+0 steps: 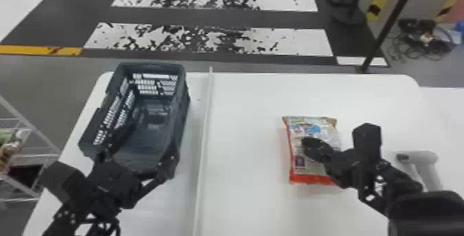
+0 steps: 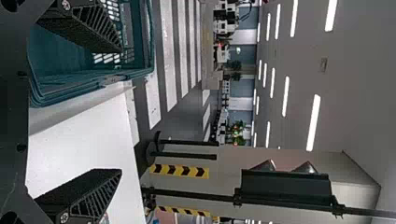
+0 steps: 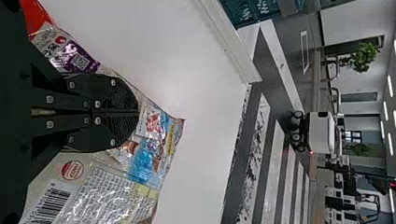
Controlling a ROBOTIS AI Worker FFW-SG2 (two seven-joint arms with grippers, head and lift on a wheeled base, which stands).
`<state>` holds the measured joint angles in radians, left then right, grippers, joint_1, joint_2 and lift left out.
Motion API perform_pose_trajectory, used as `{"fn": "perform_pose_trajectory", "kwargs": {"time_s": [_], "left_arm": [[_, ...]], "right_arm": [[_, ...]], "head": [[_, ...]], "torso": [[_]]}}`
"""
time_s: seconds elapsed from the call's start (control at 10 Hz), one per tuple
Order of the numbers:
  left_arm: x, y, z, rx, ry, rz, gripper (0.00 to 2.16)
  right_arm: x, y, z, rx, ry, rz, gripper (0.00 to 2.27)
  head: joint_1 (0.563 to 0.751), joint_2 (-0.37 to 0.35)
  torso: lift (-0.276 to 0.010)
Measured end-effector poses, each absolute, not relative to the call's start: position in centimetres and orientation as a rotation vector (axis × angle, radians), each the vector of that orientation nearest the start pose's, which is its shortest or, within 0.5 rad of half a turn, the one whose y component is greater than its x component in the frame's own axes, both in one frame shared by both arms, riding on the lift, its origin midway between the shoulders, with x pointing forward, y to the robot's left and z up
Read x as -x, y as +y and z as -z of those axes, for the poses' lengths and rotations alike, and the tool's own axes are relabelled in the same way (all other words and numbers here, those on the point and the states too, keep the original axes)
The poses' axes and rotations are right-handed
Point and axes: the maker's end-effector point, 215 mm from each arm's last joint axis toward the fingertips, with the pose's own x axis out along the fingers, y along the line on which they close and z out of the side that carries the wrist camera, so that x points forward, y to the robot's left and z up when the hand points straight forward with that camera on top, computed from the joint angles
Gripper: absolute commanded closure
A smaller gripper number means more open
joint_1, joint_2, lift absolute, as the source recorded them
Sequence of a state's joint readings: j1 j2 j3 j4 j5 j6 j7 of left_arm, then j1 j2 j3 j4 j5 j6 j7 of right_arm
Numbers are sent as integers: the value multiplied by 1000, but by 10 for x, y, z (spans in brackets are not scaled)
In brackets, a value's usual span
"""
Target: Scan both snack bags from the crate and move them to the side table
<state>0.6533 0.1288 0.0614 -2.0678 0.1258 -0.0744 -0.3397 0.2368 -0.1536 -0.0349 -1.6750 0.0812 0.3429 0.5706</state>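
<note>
In the head view, my right gripper [image 1: 309, 146] is over the middle of a snack bag [image 1: 312, 168] on the right half of the white table. The right wrist view has the right gripper [image 3: 138, 112] with its fingers together, pinching the clear and printed film of the snack bag [image 3: 112, 196]. My left gripper [image 1: 137, 156] is at the near end of the dark crate [image 1: 186, 90], whose visible floor holds nothing. Its fingers stand wide apart in the left wrist view, where the left gripper [image 2: 119, 111] has one finger over the crate [image 2: 88, 84] and one outside it.
A light grey handheld scanner [image 1: 426, 164] lies right of the bag, close to my right arm. A raised white strip [image 1: 205, 128] divides the table between crate and bag. A wire rack [image 1: 34, 156] with packages stands at the far left.
</note>
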Motion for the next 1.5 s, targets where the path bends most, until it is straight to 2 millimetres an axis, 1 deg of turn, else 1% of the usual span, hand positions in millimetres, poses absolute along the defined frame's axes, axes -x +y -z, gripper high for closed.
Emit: {"fn": "perform_pose_trajectory", "kwargs": {"time_s": [0.2,0.7,1.2,1.3,1.4,1.5], "left_arm": [[-385,197,363,-1,80,352,83],[-385,197,364,-2,81,353,83],[-384,197,364,-2,82,353,83],[-384,198,364,-2,82,353,83],[-384,198,364,-3,81,352,83],[-384,198,364,-3,83,351,83]], "right_arm": [[-454,-208,520,103,532,-499,2253],[-452,-243,524,134,550,-476,2253],[-452,-268,523,160,551,-458,2250],[-451,-270,518,150,539,-454,2078],[-448,-267,505,133,512,-451,1592],[-446,-264,485,114,475,-447,542]], "head": [[695,-12],[695,-58],[695,-94],[695,-98],[695,-95],[695,-92]], "torso": [[-75],[-75],[-75],[-75],[-75],[-75]]}}
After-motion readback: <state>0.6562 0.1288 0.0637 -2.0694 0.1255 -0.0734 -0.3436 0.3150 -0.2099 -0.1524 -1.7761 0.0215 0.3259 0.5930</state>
